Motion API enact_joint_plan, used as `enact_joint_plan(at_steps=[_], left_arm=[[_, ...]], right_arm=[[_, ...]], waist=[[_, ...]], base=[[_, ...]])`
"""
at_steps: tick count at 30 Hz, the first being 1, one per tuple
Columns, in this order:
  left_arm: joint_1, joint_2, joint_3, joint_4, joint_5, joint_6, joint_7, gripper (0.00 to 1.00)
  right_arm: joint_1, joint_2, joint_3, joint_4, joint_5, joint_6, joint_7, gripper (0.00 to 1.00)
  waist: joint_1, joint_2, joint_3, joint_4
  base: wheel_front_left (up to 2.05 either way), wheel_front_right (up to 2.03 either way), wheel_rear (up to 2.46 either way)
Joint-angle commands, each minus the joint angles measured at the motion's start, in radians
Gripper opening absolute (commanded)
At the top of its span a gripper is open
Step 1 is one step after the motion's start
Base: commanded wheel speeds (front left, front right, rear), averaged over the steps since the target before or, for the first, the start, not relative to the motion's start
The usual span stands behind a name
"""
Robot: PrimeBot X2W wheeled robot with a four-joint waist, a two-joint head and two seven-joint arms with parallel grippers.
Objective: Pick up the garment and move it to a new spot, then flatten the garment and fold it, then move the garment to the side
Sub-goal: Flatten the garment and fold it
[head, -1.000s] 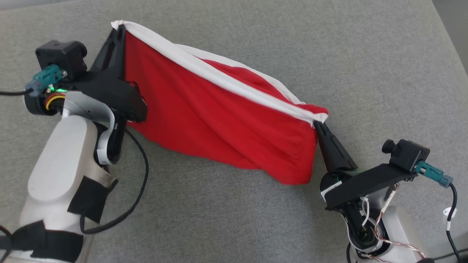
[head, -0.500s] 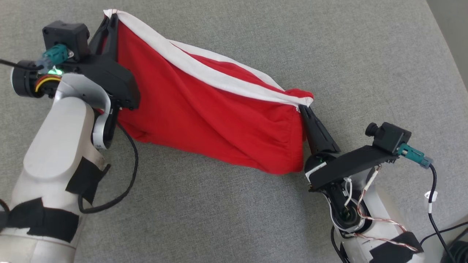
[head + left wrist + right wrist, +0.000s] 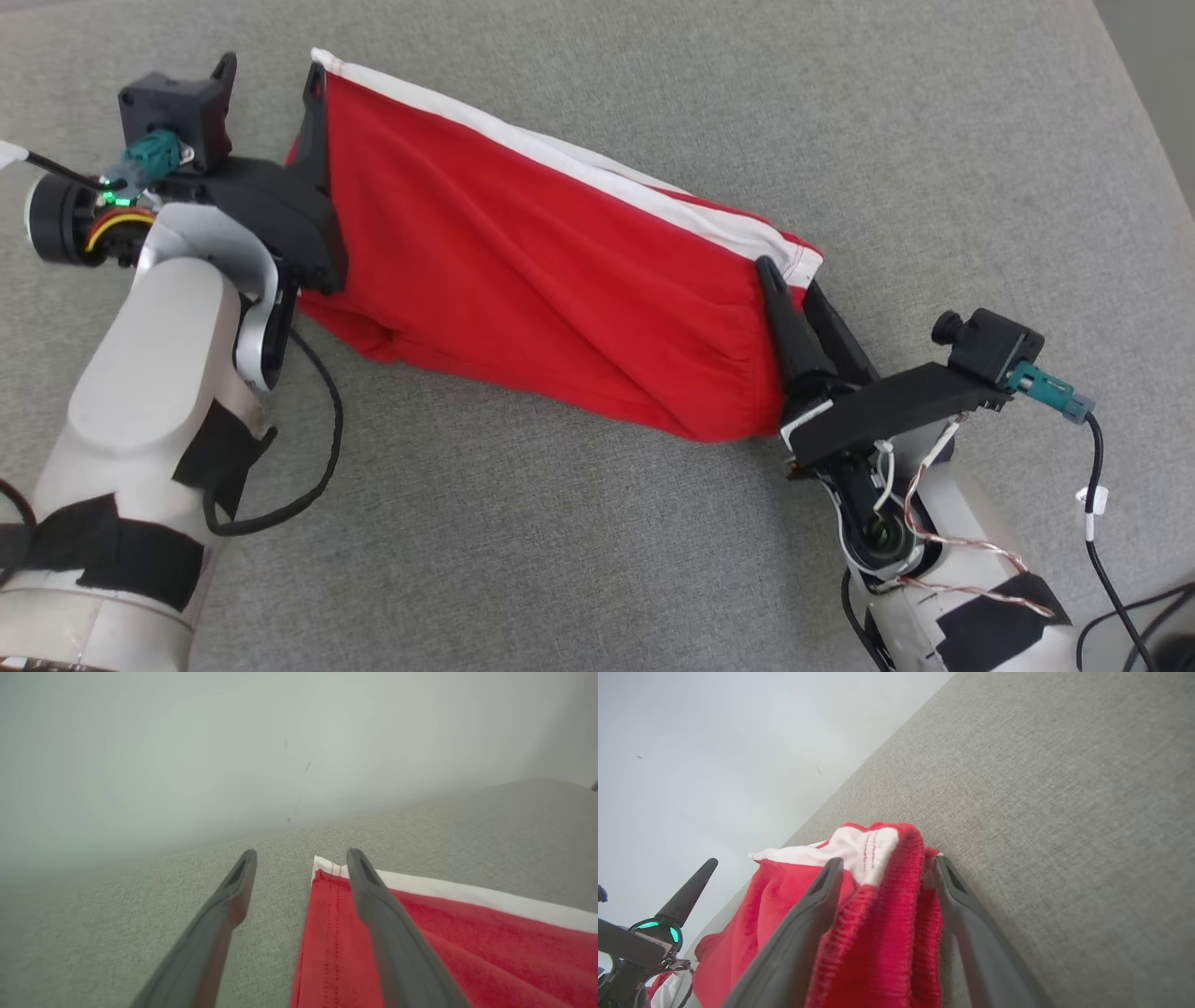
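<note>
The garment (image 3: pixel 541 280) is a pair of red shorts with a white edge, lying stretched in a long band across the grey cushion (image 3: pixel 597 560). My left gripper (image 3: pixel 269 73) is open at its upper left corner. One finger rests on the red cloth (image 3: pixel 420 933) and the other is over bare cushion. My right gripper (image 3: pixel 787 277) is open at the upper right corner. A bunched red and white fold (image 3: pixel 878 914) lies loose between its spread fingers (image 3: pixel 803 924). Numerals and label are hidden.
The cushion's right edge (image 3: pixel 1134 103) runs down the far right. A pale wall (image 3: pixel 233 742) rises behind the cushion. Black cables (image 3: pixel 317 467) hang from both forearms. My left gripper's finger (image 3: pixel 689 891) shows at the left of the right wrist view.
Both grippers have gone from shut on the garment's corners to open. The lifted white edge has sunk, and the cloth now lies lower and flatter.
</note>
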Motion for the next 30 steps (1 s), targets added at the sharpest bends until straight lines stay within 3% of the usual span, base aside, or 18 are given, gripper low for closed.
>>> enact_joint_plan(at_steps=[1,15,30], left_arm=[[0.025,0.004,0.001,0.019,-0.007,0.001,0.004,1.0],[0.117,0.02,-0.012,0.081,-0.082,-0.08,0.141,1.0],[0.213,0.014,0.007,0.114,-0.175,-0.055,0.351,1.0]], right_arm=[[0.029,0.001,-0.018,-0.01,-0.034,-0.002,0.014,1.0],[0.327,0.001,-0.219,-0.261,-0.326,-0.002,0.125,1.0],[0.434,0.002,-0.222,-0.375,-0.332,-0.002,0.162,1.0]], waist=[[0.0,-0.0001,-0.018,0.012],[0.0,-0.0001,-0.095,-0.006],[0.0,-0.0001,-0.105,-0.039]], base=[[0.0,0.0,0.0],[0.0,0.0,0.0],[0.0,0.0,0.0]])
